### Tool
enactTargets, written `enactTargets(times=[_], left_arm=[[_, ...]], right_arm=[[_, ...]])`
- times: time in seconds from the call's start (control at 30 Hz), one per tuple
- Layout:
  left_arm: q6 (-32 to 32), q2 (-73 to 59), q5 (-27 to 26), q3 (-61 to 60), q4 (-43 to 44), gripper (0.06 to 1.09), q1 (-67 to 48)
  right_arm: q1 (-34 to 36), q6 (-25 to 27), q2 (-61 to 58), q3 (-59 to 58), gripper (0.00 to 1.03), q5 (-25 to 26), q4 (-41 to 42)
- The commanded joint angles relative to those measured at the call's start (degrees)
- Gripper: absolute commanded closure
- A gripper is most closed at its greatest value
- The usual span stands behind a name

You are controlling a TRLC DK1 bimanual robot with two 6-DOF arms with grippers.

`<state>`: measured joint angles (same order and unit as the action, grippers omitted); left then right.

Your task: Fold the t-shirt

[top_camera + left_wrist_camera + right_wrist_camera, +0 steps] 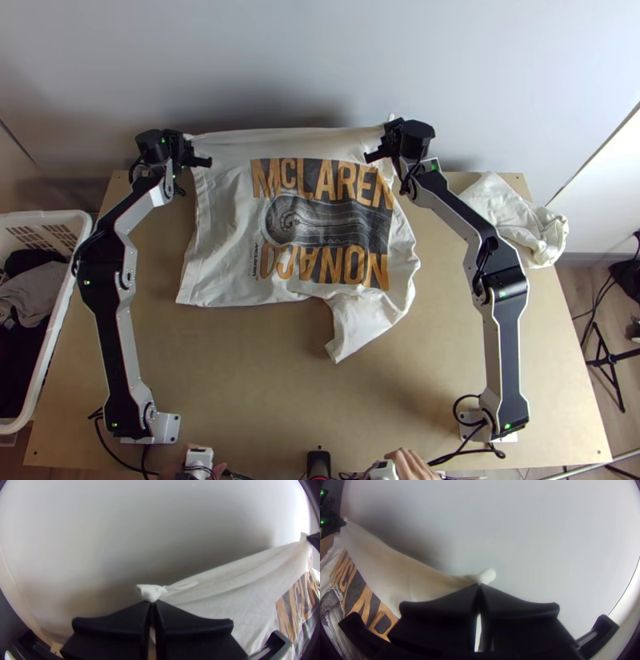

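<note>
Left hand (189,144) and right hand (390,134) both closed, each pinching the far edge of the t-shirt (226,192), stretched between them above the bench (264,376).

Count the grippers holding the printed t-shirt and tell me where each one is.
2. The left gripper pinches the t-shirt at the left end of its far edge; the right gripper pinches that edge's right end.

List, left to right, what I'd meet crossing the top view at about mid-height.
White basket → left arm → printed t-shirt → right arm → bunched white cloth.
</note>
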<state>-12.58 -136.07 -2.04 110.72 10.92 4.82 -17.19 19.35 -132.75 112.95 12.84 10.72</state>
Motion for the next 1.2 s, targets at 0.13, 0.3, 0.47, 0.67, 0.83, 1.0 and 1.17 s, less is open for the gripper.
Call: enactTargets(times=[0.13, 0.3, 0.47, 0.67, 0.83, 1.0, 1.17], left_arm=[[6.3, 2.0, -4.5, 0.1, -3.9, 1.05, -1.6], [7.6, 10.5, -7.7, -7.4, -4.5, 1.05, -1.6], [6.6, 17.9, -11.1, -16.1, -5.2, 1.05, -1.5], [6.0, 23.7, -12.4, -25.7, -3.9, 1.05, -1.7], [5.5, 26.8, -12.4, -30.0, -2.9, 1.05, -1.6], [5.0, 31.0, -12.5, -34.5, -2.9, 1.05, -1.5], [4.8, 35.3, -13.2, -40.7, -2.6, 1.05, -2.1]], right_arm=[[-0.7, -0.3, -0.5, -2.6, 1.00, 0.2, 0.2], [-0.5, -1.6, 3.5, -8.5, 1.00, 0.2, 0.6], [-0.8, -1.7, 9.1, -15.6, 1.00, 0.1, 1.7], [-1.3, -3.0, 15.4, -24.4, 1.00, 0.0, 2.3], [-2.3, -3.7, 19.5, -29.0, 1.00, -0.1, 2.3], [-4.1, -4.6, 23.5, -33.8, 1.00, -0.4, 2.2], [-5.6, -4.7, 27.4, -39.2, 1.00, -0.7, 1.5]])
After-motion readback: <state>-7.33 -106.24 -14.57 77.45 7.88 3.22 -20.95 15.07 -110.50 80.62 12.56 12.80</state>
